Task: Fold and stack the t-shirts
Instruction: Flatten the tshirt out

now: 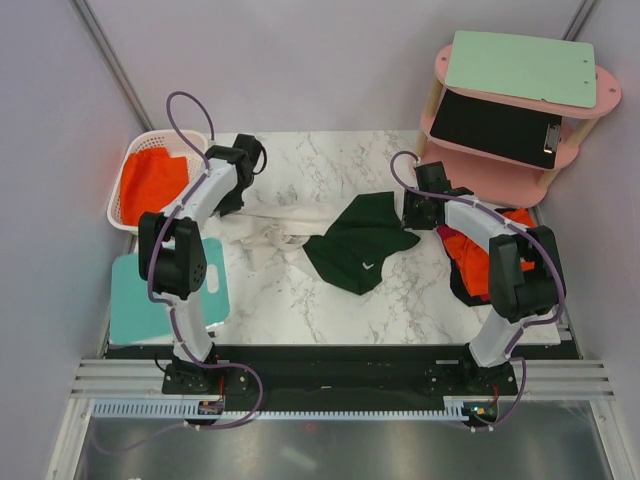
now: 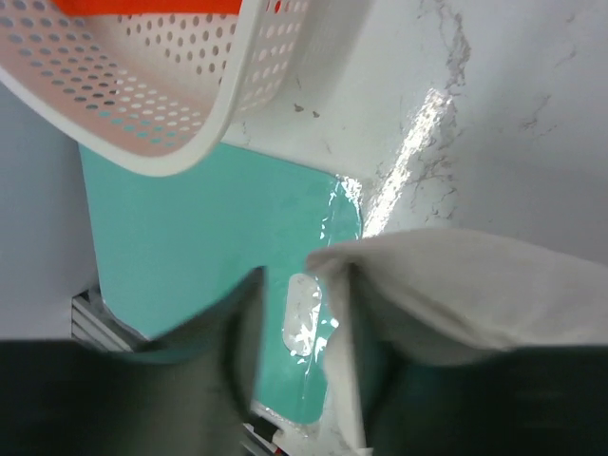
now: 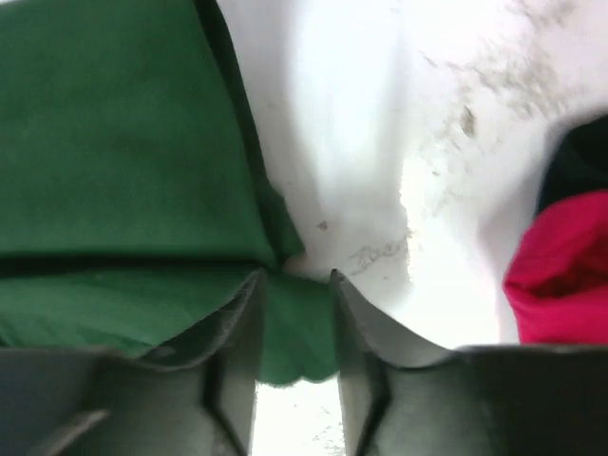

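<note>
We see a white marble-patterned table (image 1: pixel 300 310) with a pink two-tier shelf (image 1: pixel 500 180) at its far right corner. Near the middle of the table lies the dark green t-shirt (image 1: pixel 360 245), loosely bunched. Its left side touches the cream-white t-shirt (image 1: pixel 275 225), which stretches crumpled toward the left. A white perforated plastic basket (image 1: pixel 160 137) holding orange cloth (image 1: pixel 152 180) stands at the far left, and a flat teal board (image 1: pixel 135 300) lies nearer, at the left edge. A red cloth (image 1: pixel 475 255) sits on the right side. The left gripper (image 2: pixel 302 285) is at the left end of the cream shirt, jaws parted. The cloth rests against one finger and the teal board shows through the gap, so we read it as released. The right gripper (image 3: pixel 296 280) is at the green shirt's right edge, jaws likewise apart with the green hem lying loose between them.
</note>
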You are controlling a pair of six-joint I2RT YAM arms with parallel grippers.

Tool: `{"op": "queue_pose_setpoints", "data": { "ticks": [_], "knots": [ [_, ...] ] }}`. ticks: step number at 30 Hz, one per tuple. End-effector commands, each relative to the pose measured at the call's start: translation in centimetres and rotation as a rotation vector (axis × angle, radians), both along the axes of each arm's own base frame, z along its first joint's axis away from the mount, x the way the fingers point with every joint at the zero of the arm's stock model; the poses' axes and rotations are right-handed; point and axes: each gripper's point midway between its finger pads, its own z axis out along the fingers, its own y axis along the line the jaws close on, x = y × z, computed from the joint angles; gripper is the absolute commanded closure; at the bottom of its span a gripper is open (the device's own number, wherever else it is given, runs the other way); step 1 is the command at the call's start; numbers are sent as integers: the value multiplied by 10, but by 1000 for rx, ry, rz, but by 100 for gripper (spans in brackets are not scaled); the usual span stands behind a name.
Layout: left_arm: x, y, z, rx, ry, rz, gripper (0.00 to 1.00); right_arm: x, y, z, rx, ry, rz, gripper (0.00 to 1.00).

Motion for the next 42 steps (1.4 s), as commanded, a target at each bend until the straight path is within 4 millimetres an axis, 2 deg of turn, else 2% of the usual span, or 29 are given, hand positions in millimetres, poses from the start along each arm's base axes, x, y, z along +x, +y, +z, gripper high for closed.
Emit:
{"op": "queue_pose_setpoints", "data": {
  "ticks": [1, 2, 4, 5, 6, 12, 19, 22, 26, 27, 28, 30, 31, 36, 40, 42],
  "knots": [
    [2, 12, 9, 77, -13, 47, 7, 4, -15, 15, -54, -52, -26, 45],
    [2, 13, 10, 77, -17, 49, 1, 4, -15, 17, -53, -63, -22, 30],
    [2, 12, 12, 70, -22, 47, 0, -1, -16, 21, -49, -73, -24, 18],
    [2, 12, 13, 71, -25, 44, 0, -2, -16, 20, -48, -73, -23, 5],
    [1, 11, 17, 65, -36, 44, 0, -3, -17, 21, -48, -74, -32, 2],
    [-6, 11, 29, 47, -54, 30, 0, -11, -9, -4, -11, -11, -22, 2],
    [-18, 14, 22, 65, -28, 28, 0, -11, 10, -28, 102, 41, -14, 2],
    [-20, 15, 21, 69, -24, 28, 0, -13, 10, -35, 150, 64, -35, 2],
    [-19, 15, 24, 70, -31, 26, 0, -14, 5, -41, 329, 97, -127, 2],
    [-19, 16, 24, 70, -34, 29, 0, -24, 3, -50, 365, 122, -148, 2],
    [-19, 15, 24, 71, -33, 27, 0, -16, 2, -48, 404, 84, -158, 2],
    [-19, 15, 23, 71, -33, 27, 0, -23, 2, -52, 493, 99, -200, 2],
    [-18, 15, 23, 71, -33, 25, 0, -17, 2, -48, 519, 64, -202, 2],
    [-19, 14, 21, 75, -26, 25, 0, -20, 11, -54, 588, 84, -197, 2],
    [-19, 15, 22, 84, -27, 24, 0, -19, 22, -53, 671, 79, -181, 16],
    [-20, 16, 22, 88, -29, 26, 0, -23, 25, -59, 696, 102, -185, 19]
  ]
}}
